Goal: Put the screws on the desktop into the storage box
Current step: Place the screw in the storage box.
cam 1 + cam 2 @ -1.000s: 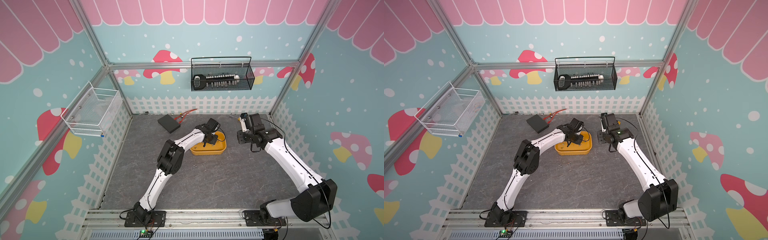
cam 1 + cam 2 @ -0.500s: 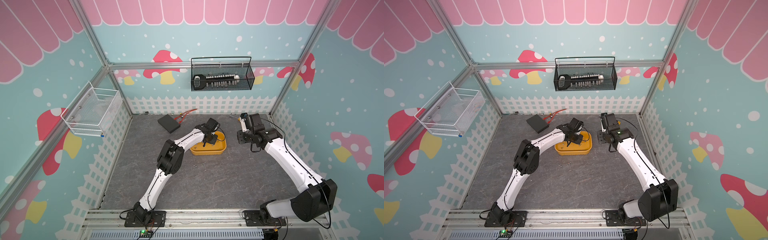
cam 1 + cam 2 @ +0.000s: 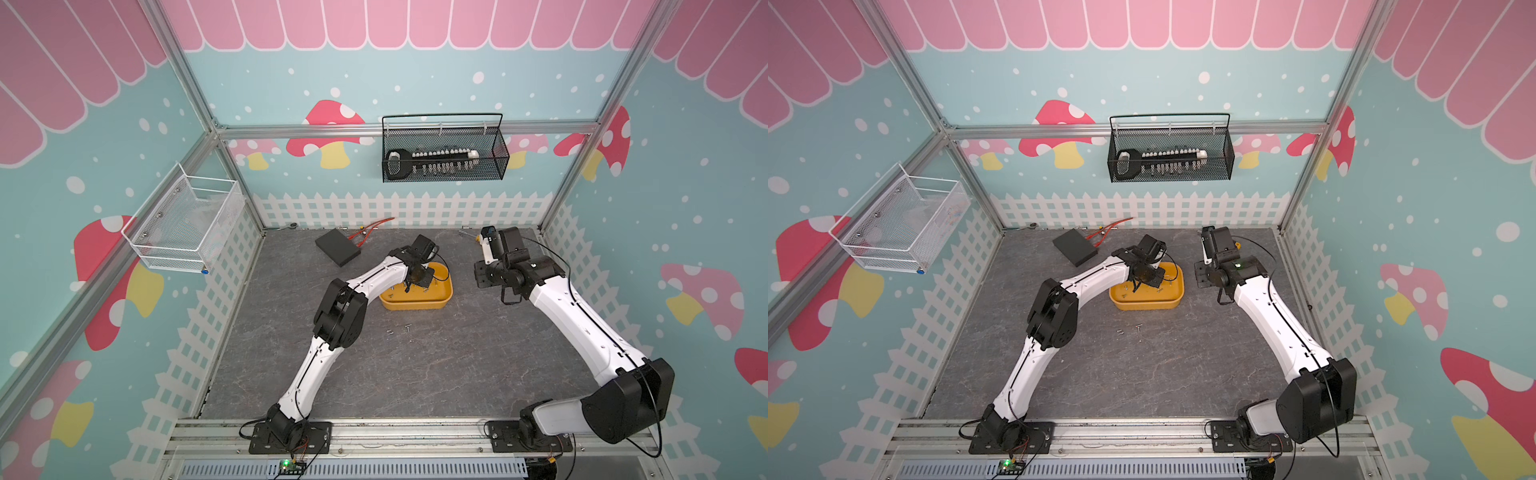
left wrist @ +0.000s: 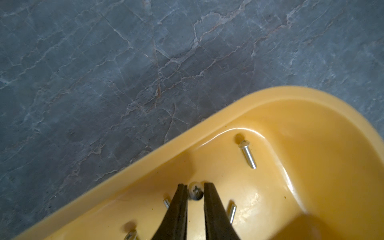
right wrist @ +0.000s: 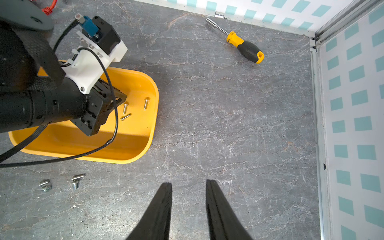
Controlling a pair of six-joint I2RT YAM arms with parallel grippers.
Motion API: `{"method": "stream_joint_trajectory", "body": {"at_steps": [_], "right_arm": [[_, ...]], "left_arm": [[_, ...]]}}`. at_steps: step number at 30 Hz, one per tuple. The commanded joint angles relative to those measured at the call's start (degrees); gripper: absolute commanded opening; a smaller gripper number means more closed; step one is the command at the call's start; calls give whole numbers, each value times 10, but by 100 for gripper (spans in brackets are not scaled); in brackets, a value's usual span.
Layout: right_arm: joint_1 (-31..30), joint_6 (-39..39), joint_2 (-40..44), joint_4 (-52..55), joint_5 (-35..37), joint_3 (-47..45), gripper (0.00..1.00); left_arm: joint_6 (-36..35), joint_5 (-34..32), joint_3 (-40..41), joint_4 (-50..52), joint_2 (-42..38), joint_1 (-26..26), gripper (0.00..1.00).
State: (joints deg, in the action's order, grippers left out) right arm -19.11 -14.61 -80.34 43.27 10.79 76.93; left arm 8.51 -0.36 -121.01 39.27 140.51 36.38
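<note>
The yellow-orange storage box [image 3: 415,305] [image 3: 1146,303] sits mid-desktop [image 3: 457,353]. My left gripper [image 3: 409,286] [image 3: 1136,286] reaches down into it. In the left wrist view the left gripper [image 4: 195,186] stands slightly open, and a blurred silver screw [image 4: 195,191] shows head-on between the tips, against the box floor. Other screws [image 4: 248,153] [image 5: 124,109] lie inside the box [image 5: 133,149]. Several screws [image 3: 390,331] [image 3: 1138,328] [image 5: 45,185] lie on the desktop in front of the box. My right gripper [image 5: 189,184] [image 3: 484,276] hangs open and empty to the box's right.
A yellow-and-black screwdriver [image 5: 247,47] lies near the back right corner. A flat black box [image 3: 337,247] and red wires [image 3: 370,228] lie at the back left. A black wire basket [image 3: 442,160] with bits hangs on the back wall, and a white basket [image 3: 187,224] on the left wall.
The left gripper's jaws have parted a little over the box. Neither arm has visibly shifted.
</note>
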Motion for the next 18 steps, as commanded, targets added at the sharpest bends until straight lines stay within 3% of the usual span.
{"method": "stream_joint_trajectory", "body": {"at_steps": [1,8,12,18], "right_arm": [[2,-2,14,-1,0,-5,34],[3,-3,16,-1,-2,-3,34],[3,9,24,-3,-17,2,34],[-20,65,37,-25,-177,-29,34]], "left_arm": [[-9,4,-11,9,15,-4,22],[-5,-1,-9,9,2,-4,22],[-3,-16,11,7,-64,-2,22],[-4,-73,88,-13,-236,-7,22]]}}
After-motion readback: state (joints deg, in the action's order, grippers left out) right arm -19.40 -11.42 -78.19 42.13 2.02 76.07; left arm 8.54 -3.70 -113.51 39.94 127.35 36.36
